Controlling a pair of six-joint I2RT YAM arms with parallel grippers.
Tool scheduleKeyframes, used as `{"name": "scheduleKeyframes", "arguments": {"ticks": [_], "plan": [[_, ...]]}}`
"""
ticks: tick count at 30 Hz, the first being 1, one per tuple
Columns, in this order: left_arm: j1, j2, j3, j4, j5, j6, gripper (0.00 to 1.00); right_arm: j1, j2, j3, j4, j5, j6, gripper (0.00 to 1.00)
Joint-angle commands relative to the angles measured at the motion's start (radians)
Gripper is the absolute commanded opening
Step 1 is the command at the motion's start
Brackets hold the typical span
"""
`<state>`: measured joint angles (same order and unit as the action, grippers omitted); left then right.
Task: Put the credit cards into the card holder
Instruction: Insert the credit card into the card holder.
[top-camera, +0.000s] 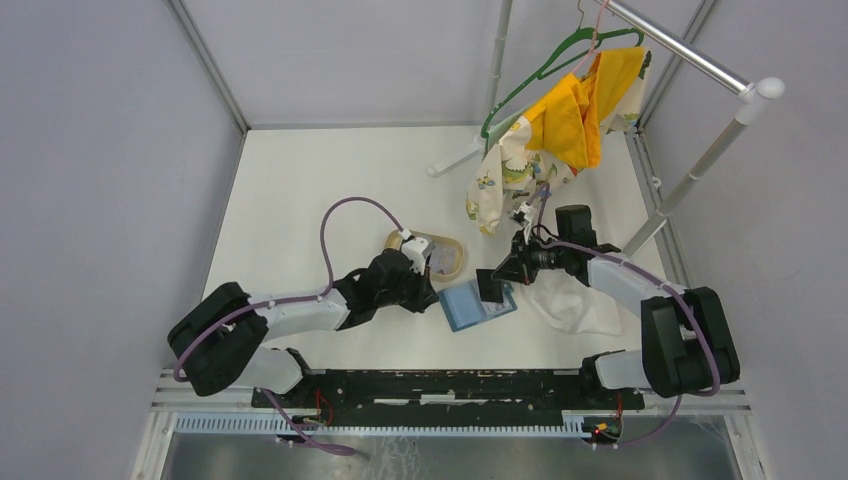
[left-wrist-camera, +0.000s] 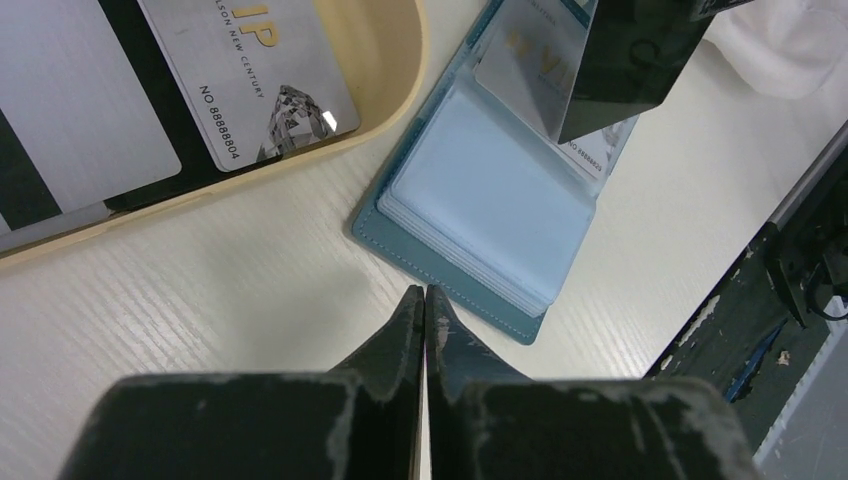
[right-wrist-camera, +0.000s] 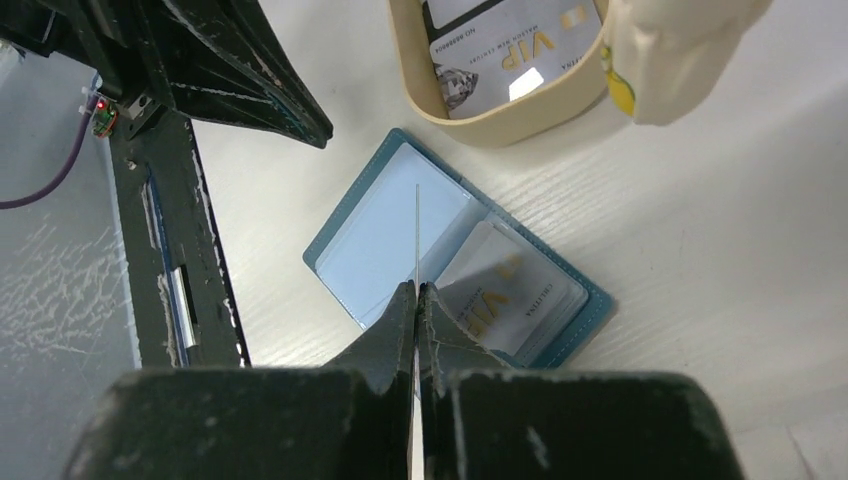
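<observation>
Starting at the near edge: the black base rail (top-camera: 430, 385) runs along the table's front, and the card holder (left-wrist-camera: 490, 215) lies open just beyond it, clear sleeves facing up. The right gripper (right-wrist-camera: 417, 292) hovers over its fold, fingers clamped on a black card (left-wrist-camera: 635, 55) that shows edge-on from its own wrist and is tipped down toward the pockets. One pale card (right-wrist-camera: 495, 300) already sits in a sleeve on one half. The left gripper (left-wrist-camera: 426, 296) is low, just beside the holder's left edge. Its fingers are pressed together with nothing between them, and it looks apart from the leather.

Here's the worry: nothing pins that holder. If the card's corner catches a sleeve lip instead of sliding in, the push could skate the holder along the table or buckle the stacked sleeves. It's a thin card in a small pinch too, so it could pivot in the grip.

Room is tight. The tan tray (right-wrist-camera: 500, 128) sits just past the holder's far corner, holding a pale VIP card (left-wrist-camera: 250, 80) and a striped card (left-wrist-camera: 70, 130). A white cloth (top-camera: 580, 305) crowds the right side. Farther back the table opens up, until the rack (top-camera: 690, 50) and its hanging garments (top-camera: 570, 130), which droop near the right arm.
</observation>
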<state>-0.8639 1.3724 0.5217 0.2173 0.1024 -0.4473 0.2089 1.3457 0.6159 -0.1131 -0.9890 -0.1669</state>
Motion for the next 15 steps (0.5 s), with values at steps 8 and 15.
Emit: {"name": "scheduleKeyframes", "arguments": {"ticks": [8, 15], "plan": [[0.003, -0.059, -0.168, 0.413, 0.136, -0.157, 0.04, -0.015, 0.109, -0.011, 0.090, -0.038, 0.165, 0.00], [-0.026, 0.063, -0.168, 0.596, 0.204, -0.235, 0.04, -0.034, 0.148, -0.027, 0.140, -0.018, 0.250, 0.00]]}}
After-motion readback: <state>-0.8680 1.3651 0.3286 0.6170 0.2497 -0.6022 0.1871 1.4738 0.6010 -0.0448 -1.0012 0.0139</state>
